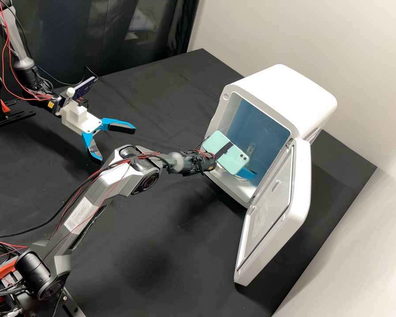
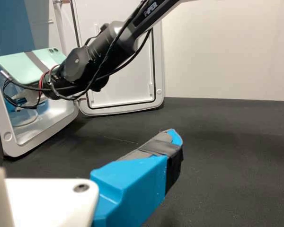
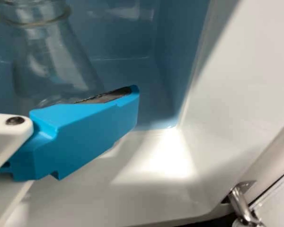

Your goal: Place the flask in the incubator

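The flask [image 3: 47, 61] stands inside the incubator [image 1: 295, 97], just beside a finger [image 3: 85, 127] of the right pincer [image 1: 247, 172]; whether it is gripped I cannot tell. The left pincer [image 1: 115, 143] hangs wide open, empty, above the worktop [image 1: 163, 246].

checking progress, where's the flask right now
The flask is inside the incubator, at the right of the high view, close to its blue back wall and just beyond the right tool.
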`<state>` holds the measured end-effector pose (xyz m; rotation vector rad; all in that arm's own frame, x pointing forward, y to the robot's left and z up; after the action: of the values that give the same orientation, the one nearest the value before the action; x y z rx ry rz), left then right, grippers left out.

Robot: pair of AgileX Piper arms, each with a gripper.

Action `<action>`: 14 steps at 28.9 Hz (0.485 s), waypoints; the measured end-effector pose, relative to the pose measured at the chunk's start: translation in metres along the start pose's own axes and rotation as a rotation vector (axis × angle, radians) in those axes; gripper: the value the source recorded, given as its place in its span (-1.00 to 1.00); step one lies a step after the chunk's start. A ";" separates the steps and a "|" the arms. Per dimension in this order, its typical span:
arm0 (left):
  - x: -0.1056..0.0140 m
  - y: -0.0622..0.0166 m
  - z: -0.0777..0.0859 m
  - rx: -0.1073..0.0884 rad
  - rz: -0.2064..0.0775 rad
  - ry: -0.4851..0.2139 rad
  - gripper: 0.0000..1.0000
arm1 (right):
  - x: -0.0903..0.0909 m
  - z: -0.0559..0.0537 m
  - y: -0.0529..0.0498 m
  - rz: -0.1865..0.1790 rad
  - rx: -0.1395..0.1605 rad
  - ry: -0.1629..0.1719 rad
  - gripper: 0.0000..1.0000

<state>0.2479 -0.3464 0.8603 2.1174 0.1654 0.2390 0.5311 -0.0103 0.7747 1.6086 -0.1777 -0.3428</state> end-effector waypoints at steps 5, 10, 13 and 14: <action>0.000 0.0000 0.000 0.000 0.000 0.000 1.00 | -0.014 0.002 0.004 0.007 0.012 0.029 1.00; 0.000 0.0000 0.000 0.000 0.000 0.000 1.00 | -0.030 0.012 0.002 -0.011 0.048 0.029 1.00; 0.000 0.0000 0.000 0.000 0.000 0.000 1.00 | -0.040 0.017 0.001 -0.023 0.061 0.040 1.00; 0.000 0.0000 0.000 0.000 0.000 0.000 1.00 | -0.043 0.020 0.001 -0.027 0.070 0.038 1.00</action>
<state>0.2479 -0.3464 0.8603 2.1174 0.1654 0.2390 0.4845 -0.0152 0.7799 1.6872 -0.1405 -0.3289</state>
